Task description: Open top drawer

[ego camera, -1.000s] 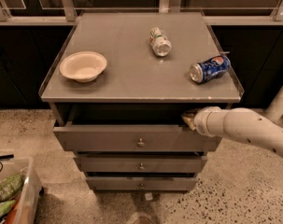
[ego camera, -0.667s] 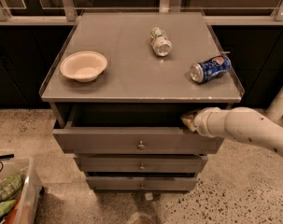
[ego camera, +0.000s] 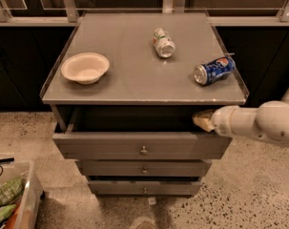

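The top drawer is the widest of three grey drawers, with a small round knob at the centre of its flat front. It stands pulled out a little, with a dark gap showing under the cabinet top. My gripper comes in from the right on a white arm and sits at the drawer's upper right corner, reaching into the gap just under the top's edge.
On the cabinet top lie a white bowl, a silver can and a blue Pepsi can, both on their sides. Two narrower drawers sit below. A bin of packets stands on the floor at lower left.
The top drawer has come out slightly further towards the camera, with the gripper still at its right corner. The objects on top have not moved.
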You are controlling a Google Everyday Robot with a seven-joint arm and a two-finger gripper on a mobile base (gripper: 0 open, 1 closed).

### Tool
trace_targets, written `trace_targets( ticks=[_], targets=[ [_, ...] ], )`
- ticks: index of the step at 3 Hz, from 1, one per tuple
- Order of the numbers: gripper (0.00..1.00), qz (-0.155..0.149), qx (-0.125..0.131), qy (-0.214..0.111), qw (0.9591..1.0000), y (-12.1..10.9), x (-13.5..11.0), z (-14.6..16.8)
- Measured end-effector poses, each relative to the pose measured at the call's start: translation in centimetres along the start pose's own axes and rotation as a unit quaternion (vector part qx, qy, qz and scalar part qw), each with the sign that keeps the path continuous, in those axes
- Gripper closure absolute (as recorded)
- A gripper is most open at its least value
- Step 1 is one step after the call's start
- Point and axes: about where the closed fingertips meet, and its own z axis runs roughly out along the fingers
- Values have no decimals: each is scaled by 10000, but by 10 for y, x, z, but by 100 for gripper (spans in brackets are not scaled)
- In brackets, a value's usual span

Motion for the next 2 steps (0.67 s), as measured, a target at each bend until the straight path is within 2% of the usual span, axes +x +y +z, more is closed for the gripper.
trace_targets(
  ticks=[1, 2],
  targets=[
    [100, -12, -69, -97, 9999, -2, -2, -14],
    [100, -12, -70, -95, 9999, -2, -2, -14]
  ],
)
